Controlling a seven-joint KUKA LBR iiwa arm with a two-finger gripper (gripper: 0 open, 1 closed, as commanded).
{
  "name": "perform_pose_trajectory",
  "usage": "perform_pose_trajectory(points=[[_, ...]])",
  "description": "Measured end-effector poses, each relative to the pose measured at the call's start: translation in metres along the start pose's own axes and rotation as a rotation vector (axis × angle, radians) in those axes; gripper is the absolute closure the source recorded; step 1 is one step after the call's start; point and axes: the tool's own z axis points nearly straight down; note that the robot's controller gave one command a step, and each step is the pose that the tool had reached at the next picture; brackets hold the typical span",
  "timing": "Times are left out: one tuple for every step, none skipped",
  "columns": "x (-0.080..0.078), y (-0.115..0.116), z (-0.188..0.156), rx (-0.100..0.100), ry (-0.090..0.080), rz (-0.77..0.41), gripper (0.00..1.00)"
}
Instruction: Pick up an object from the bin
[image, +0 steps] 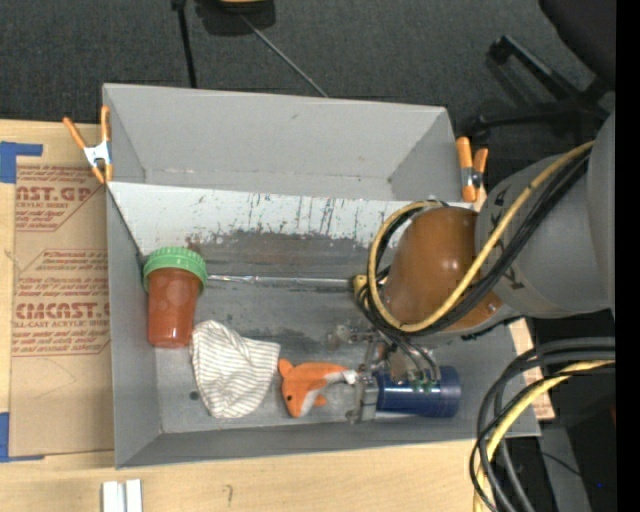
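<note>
My gripper (392, 356) hangs low in the bin's front right part, under the arm's orange cover. Right below it lies a dark blue cylinder (420, 394) on its side along the front wall, with a silvery end toward the left. Just left of the gripper lies a small orange toy fish (303, 385) with a white tail end, close to the cylinder's silvery end. Whether the gripper touches either one I cannot tell.
A crumpled white striped cloth (232, 368) lies left of the fish. At the bin's left wall lies an orange jar with a green lid (172, 295). The arm with its yellow and black cables covers the bin's right side.
</note>
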Motion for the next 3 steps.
perform_pose_trajectory(points=[[-0.005, 0.052, 0.042, 0.000, 0.000, -0.024, 1.00], [-0.005, 0.051, 0.042, 0.001, 0.000, -0.024, 1.00], [-0.030, 0.060, -0.152, 0.002, -0.011, -0.075, 1.00]])
